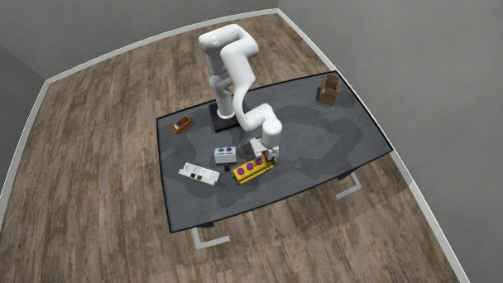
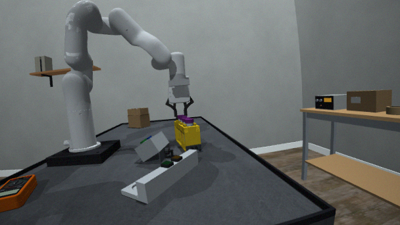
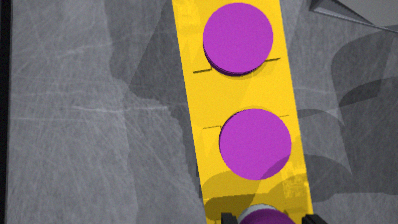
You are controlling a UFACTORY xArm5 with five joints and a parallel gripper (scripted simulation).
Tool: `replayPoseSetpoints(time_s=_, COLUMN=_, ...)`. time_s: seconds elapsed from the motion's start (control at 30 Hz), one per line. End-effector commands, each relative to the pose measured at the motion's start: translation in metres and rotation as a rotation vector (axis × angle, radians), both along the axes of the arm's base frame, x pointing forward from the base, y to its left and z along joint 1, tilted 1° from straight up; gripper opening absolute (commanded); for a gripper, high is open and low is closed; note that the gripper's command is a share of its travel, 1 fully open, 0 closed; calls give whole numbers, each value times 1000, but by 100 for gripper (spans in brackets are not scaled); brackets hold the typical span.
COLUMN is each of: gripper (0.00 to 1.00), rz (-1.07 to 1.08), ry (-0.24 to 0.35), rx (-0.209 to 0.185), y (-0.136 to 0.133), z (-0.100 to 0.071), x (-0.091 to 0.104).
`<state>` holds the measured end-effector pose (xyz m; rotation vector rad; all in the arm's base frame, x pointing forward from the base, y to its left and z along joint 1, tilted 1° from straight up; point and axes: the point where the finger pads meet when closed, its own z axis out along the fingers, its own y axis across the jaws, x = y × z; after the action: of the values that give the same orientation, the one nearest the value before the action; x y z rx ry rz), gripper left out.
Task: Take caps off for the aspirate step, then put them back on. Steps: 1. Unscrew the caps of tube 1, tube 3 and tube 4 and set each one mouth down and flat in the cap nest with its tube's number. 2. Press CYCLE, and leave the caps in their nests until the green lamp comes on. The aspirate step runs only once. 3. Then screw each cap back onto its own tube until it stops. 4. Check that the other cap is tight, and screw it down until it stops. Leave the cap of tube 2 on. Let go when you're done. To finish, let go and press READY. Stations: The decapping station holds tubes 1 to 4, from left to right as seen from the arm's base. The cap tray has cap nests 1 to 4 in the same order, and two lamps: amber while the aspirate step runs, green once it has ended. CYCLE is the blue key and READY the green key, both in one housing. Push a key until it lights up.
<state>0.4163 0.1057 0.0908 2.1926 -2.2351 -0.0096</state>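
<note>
The yellow decapping station (image 1: 253,167) holds purple-capped tubes in a row; it also shows in the side view (image 2: 187,132) and in the wrist view (image 3: 250,115). My gripper (image 1: 270,158) points straight down over the end tube nearest the table's right side, tube 1. Its fingers are shut on that tube's purple cap (image 3: 265,218), seen at the bottom edge of the wrist view between the two fingertips. Three more caps (image 3: 238,38) (image 3: 255,143) sit on their tubes. The white cap tray (image 1: 199,173) has empty nests and both lamps dark. The key housing (image 1: 225,155) carries the blue and green keys, unlit.
An orange multimeter (image 1: 180,124) lies at the table's back left. A cardboard box (image 1: 329,89) stands at the far right corner. A small black object (image 1: 227,167) sits between the housing and the station. A bench with boxes (image 2: 362,105) stands off the table.
</note>
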Motion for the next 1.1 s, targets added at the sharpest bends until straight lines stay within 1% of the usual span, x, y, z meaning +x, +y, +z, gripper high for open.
replayPoseSetpoints(time_s=0.0, gripper=0, rz=277, ry=-1, rx=12, y=0, z=1, x=1)
replayPoseSetpoints(time_s=0.07, gripper=0, rz=277, ry=-1, rx=12, y=0, z=1, x=1)
replayPoseSetpoints(time_s=0.5, gripper=0, rz=927, ry=-1, rx=19, y=0, z=1, x=1)
replayPoseSetpoints(time_s=0.73, gripper=0, rz=948, ry=-1, rx=19, y=0, z=1, x=1)
replayPoseSetpoints(time_s=0.77, gripper=46, rz=948, ry=-1, rx=19, y=0, z=1, x=1)
replayPoseSetpoints(time_s=1.07, gripper=46, rz=948, ry=-1, rx=19, y=0, z=1, x=1)
